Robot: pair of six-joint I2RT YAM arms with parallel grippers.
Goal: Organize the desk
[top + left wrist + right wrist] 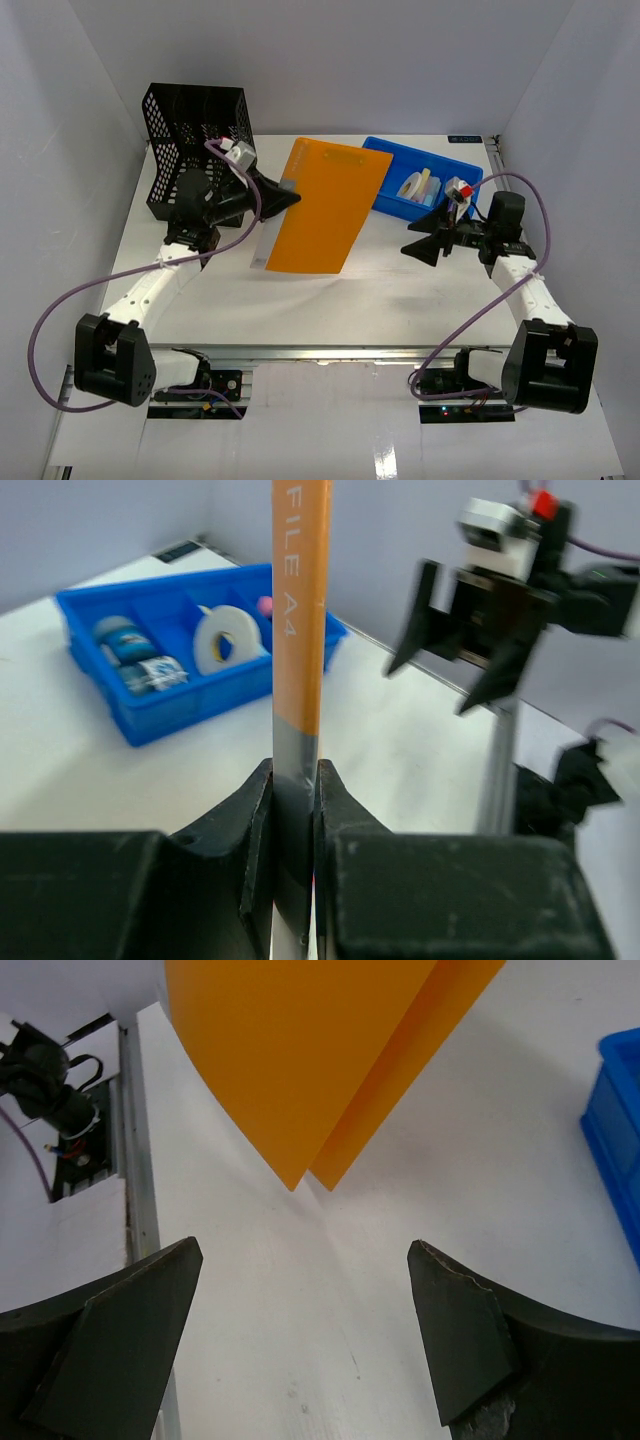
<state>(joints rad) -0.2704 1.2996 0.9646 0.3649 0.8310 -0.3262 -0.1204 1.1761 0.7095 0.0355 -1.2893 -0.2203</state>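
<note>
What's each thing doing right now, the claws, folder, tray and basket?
left gripper: shut on the orange folder.
right gripper: open, empty.
orange folder: held by its grey edge, leaves slightly parted.
blue tray: on the desk, holding a tape roll.
black basket: standing upright, far left.

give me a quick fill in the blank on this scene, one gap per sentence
1. The left gripper is shut on the ____ folder.
2. The right gripper is ____ and holds nothing.
3. The white tape roll lies in the ____ tray.
4. The black basket stands at the far ____ corner of the desk.

Missing words: orange; open; blue; left
</note>
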